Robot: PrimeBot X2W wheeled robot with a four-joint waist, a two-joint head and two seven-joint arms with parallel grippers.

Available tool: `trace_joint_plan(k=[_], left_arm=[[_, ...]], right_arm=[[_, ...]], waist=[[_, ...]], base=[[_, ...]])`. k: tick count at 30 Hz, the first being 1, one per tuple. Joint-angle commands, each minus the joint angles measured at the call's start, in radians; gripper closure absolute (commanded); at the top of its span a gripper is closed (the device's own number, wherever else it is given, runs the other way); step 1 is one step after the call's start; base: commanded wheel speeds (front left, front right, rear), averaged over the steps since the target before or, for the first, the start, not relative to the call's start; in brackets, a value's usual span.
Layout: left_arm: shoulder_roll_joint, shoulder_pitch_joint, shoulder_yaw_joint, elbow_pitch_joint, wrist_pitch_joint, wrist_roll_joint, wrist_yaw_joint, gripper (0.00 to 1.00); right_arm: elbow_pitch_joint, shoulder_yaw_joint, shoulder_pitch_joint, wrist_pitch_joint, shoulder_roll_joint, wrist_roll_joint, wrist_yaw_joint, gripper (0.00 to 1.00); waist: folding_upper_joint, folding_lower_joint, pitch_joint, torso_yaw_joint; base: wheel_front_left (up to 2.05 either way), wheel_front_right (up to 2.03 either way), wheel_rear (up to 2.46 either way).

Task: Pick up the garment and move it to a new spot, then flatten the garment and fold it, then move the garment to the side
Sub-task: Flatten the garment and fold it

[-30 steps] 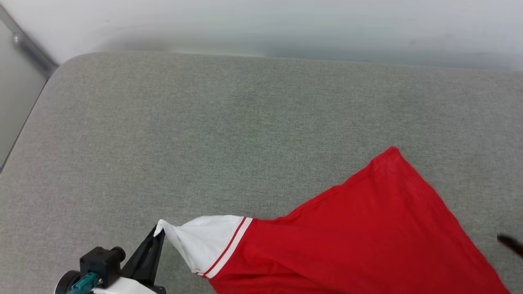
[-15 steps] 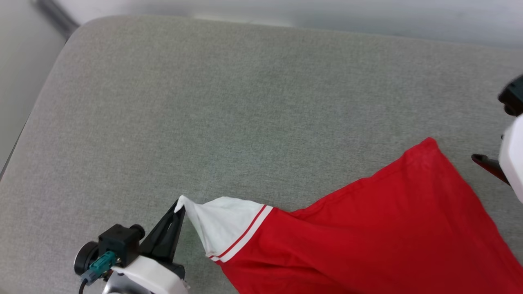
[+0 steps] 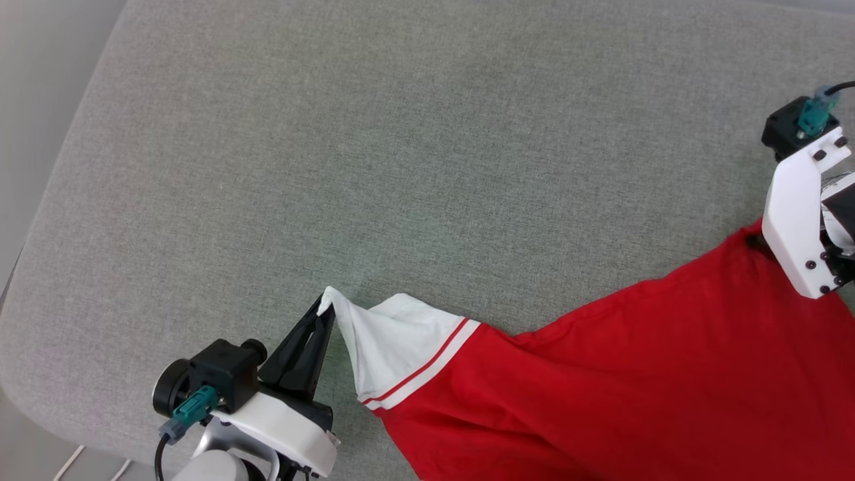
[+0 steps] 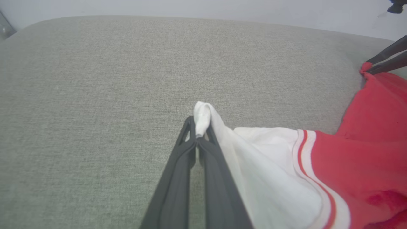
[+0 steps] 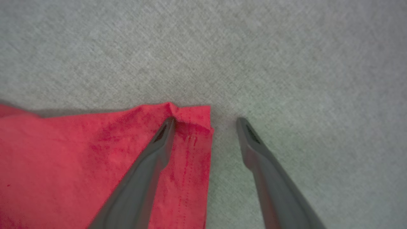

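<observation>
Pinching the tip of the white sleeve [image 3: 394, 341], the left gripper [image 3: 325, 314] is clamped shut at the lower left of the head view, apparently to draw that side of the garment [image 3: 634, 374] taut across the grey cushion [image 3: 401, 133]. Its red body lies spread toward the lower right. There the right gripper [image 5: 206, 120] stands spread wide, one finger on the red hem corner [image 5: 190, 116], the other on bare cushion, likely poised to seize that corner for flattening.

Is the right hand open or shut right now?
Open. The right hand shows fingers apart, one at the garment corner, the other over the cushion.
</observation>
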Motion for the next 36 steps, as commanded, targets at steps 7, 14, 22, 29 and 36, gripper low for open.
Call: trace_joint_plan(k=[7, 14, 22, 29, 36], left_arm=[[-0.014, -0.018, 0.012, 0.028, -0.01, 0.002, -0.009, 1.0], [0.012, -0.013, 0.024, 0.052, -0.011, 0.009, -0.021, 1.0], [0.064, -0.106, 0.062, 0.028, 0.014, 0.008, -0.042, 1.0], [0.062, -0.3, 0.08, 0.003, 0.065, 0.025, -0.069, 1.0], [0.048, -0.591, 0.1, 0.037, 0.123, 0.044, -0.119, 1.0]], right_arm=[[0.076, 0.137, 0.053, -0.052, 0.008, 0.05, 0.001, 0.85], [0.064, 0.139, 0.008, -0.204, -0.003, 0.111, 0.0, 1.0], [0.027, 0.126, -0.001, -0.454, -0.027, 0.172, 0.0, 1.0], [0.003, 0.04, -0.045, -0.613, -0.024, 0.166, 0.0, 1.0], [0.013, -0.097, -0.161, -0.688, 0.021, 0.082, 0.0, 1.0]], waist=[[-0.0001, -0.0002, 0.013, -0.002], [-0.0001, -0.0002, -0.081, -0.046], [-0.0001, -0.0002, -0.204, -0.106], [-0.0001, -0.0002, -0.21, -0.146], [-0.0001, -0.0002, -0.149, -0.182]], base=[[0.0, 0.0, 0.0], [0.0, 0.0, 0.0], [0.0, 0.0, 0.0], [0.0, 0.0, 0.0], [0.0, 0.0, 0.0]])
